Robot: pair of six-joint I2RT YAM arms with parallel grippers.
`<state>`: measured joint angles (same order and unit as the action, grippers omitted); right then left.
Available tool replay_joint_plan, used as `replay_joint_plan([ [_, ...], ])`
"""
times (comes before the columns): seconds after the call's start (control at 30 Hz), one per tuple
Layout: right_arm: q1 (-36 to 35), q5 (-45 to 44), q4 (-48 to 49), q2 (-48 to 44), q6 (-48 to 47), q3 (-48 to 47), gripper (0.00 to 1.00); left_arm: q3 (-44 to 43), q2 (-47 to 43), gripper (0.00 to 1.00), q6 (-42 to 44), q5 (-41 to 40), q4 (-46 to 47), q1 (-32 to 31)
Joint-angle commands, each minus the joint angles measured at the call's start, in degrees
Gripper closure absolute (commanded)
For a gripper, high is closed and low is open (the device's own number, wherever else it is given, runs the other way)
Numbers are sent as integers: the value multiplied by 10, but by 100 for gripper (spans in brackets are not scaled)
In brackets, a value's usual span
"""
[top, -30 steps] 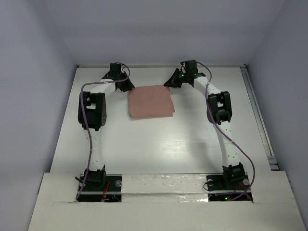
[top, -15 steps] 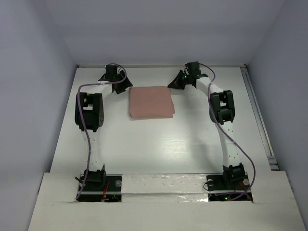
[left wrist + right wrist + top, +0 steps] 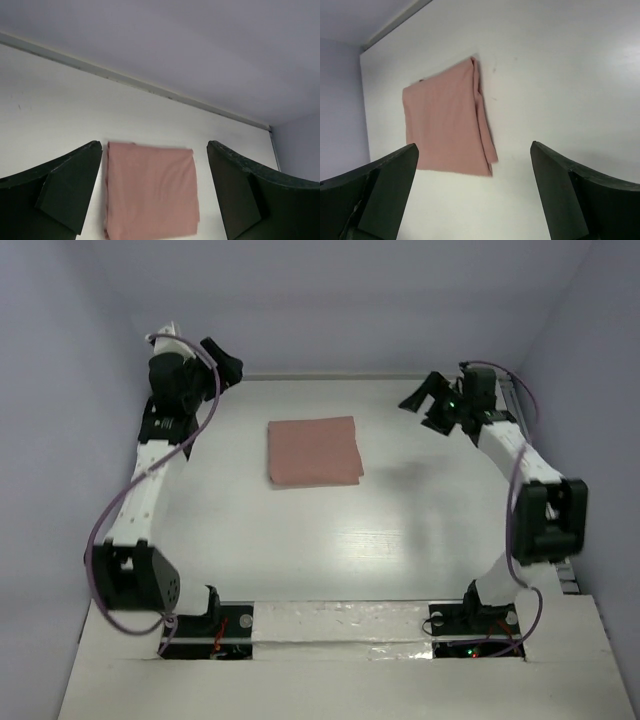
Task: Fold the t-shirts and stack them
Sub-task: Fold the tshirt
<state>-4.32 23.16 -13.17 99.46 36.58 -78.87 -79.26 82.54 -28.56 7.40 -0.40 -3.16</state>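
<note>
A folded t-shirt [image 3: 314, 451] lies flat on the white table [image 3: 330, 540] as a plain salmon-pink square, left of centre toward the back. My left gripper [image 3: 222, 364] is raised at the far left corner, well away from the shirt, jaws wide open and empty. My right gripper [image 3: 424, 404] hovers to the shirt's right near the back, also open and empty. In the left wrist view the t-shirt [image 3: 150, 192] shows between the spread fingers of the left gripper [image 3: 154, 146], far below them. In the right wrist view the t-shirt [image 3: 445, 125] lies ahead of the open right gripper [image 3: 474, 146].
Grey-lilac walls close the table in at the back and both sides. A metal rail [image 3: 538, 480] runs along the table's right edge. Both arm bases [image 3: 200, 615] sit on a raised white strip at the near edge.
Both grippers, down at the shirt's far corners a second ago, have opened and drawn away: the left arm swung up to the far left, the right arm out to the right. The shirt has not moved.
</note>
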Motion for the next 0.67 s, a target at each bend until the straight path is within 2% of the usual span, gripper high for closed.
replay_joint_plan([
  [0.0, 18, -70, 17, -165, -39, 141, 0, 93, -68, 16, 22, 35, -6, -2],
  [0.03, 26, -81, 4, -205, -41, 201, 0, 103, -89, 15, 23, 39, -13, -2],
  [0.07, 26, -113, -4, -244, -42, 228, 0, 117, -122, 14, 23, 44, -27, -2],
  [0.1, 26, -135, -12, -328, -42, 251, 0, 120, -137, 14, 25, 48, -33, -2],
  [0.17, 26, -193, -34, -411, -27, 306, 0, 126, -178, 14, 25, 60, -52, -2],
  [0.2, 26, -207, -41, -483, -20, 317, 0, 126, -188, 14, 26, 66, -56, -2],
  [0.27, 26, -230, -69, -532, -18, 326, 0, 114, -211, 14, 29, 72, -79, -2],
  [0.43, 26, -245, -113, -555, -10, 319, 0, 124, -229, 13, 26, 96, -80, -2],
  [0.63, 26, -214, -110, -547, -10, 302, 0, 127, -227, 13, 19, 114, -73, -2],
])
